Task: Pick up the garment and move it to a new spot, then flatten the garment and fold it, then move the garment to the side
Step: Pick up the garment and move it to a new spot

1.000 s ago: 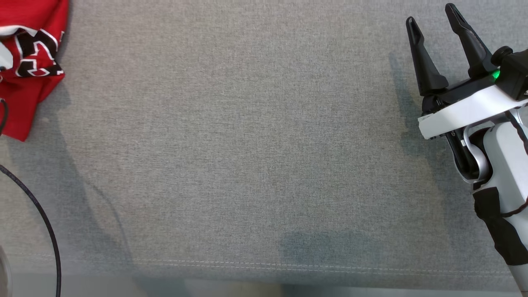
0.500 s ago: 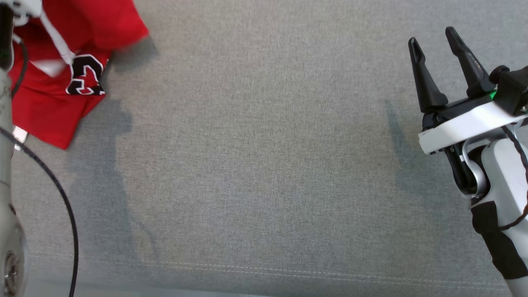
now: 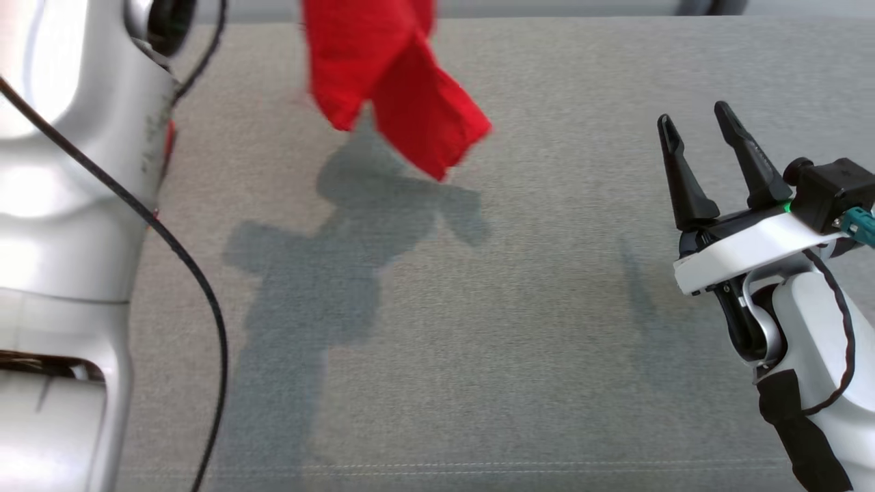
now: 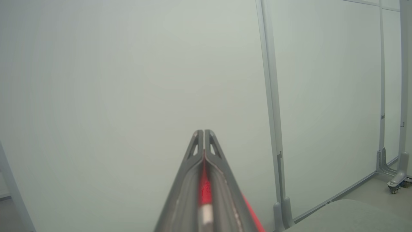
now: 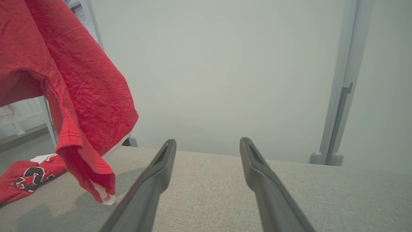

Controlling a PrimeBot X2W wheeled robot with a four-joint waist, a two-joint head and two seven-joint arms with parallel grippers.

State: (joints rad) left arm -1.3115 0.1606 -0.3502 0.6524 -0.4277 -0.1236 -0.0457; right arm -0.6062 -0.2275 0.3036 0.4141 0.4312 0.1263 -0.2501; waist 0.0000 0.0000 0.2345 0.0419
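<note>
The red garment [image 3: 389,75] hangs in the air over the far middle of the grey cloth-covered table [image 3: 519,321] and casts a shadow beneath it. In the left wrist view my left gripper [image 4: 203,132] is shut, with a strip of red fabric [image 4: 204,190] pinched between its fingers. The right wrist view has the garment [image 5: 64,80] dangling at the left, another red garment with black-and-white lettering [image 5: 29,180] lying on the table. My right gripper [image 3: 694,116] stands open and holds nothing at the right, well apart from the cloth; its fingers [image 5: 161,164] point over the table.
My pale left forearm [image 3: 68,205] with a black cable [image 3: 184,260] takes up the left of the head view. Pale wall panels with metal posts [image 4: 270,96] stand behind the table. A stitched seam [image 3: 478,470] runs along the table's near edge.
The garment has risen off the table's left corner and travelled right to the far middle, carried by my left arm. The head camera has shifted. The right gripper stays open.
</note>
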